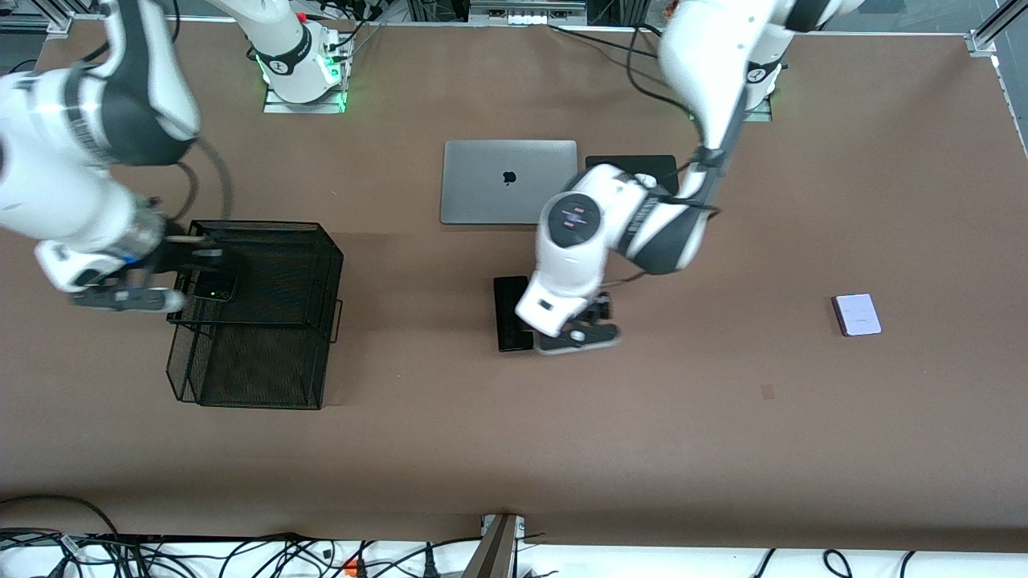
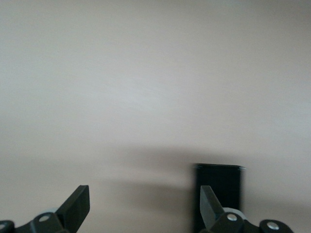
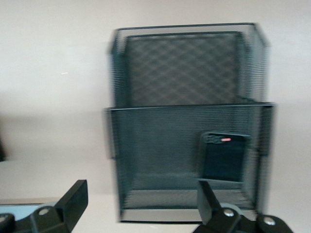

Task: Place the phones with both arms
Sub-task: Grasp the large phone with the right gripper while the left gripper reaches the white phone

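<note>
A small squarish black phone (image 1: pixel 215 286) lies in the upper tier of a black mesh basket (image 1: pixel 265 227); it also shows in the right wrist view (image 3: pixel 224 158) inside the basket (image 3: pixel 184 63). My right gripper (image 1: pixel 195 254) (image 3: pixel 141 189) is open and empty at the basket's rim, near that phone. A long black phone (image 1: pixel 511 313) lies flat mid-table. My left gripper (image 1: pixel 590 319) (image 2: pixel 143 194) is open and empty, well above the table beside it; the phone (image 2: pixel 218 187) sits just outside one finger. A pale lavender-white phone (image 1: pixel 857 314) lies toward the left arm's end.
A closed grey laptop (image 1: pixel 509 181) lies farther from the front camera than the long phone. Beside it is a black mouse pad (image 1: pixel 630 163) with a white mouse (image 1: pixel 644 178), partly covered by the left arm. Cables run along the table's edges.
</note>
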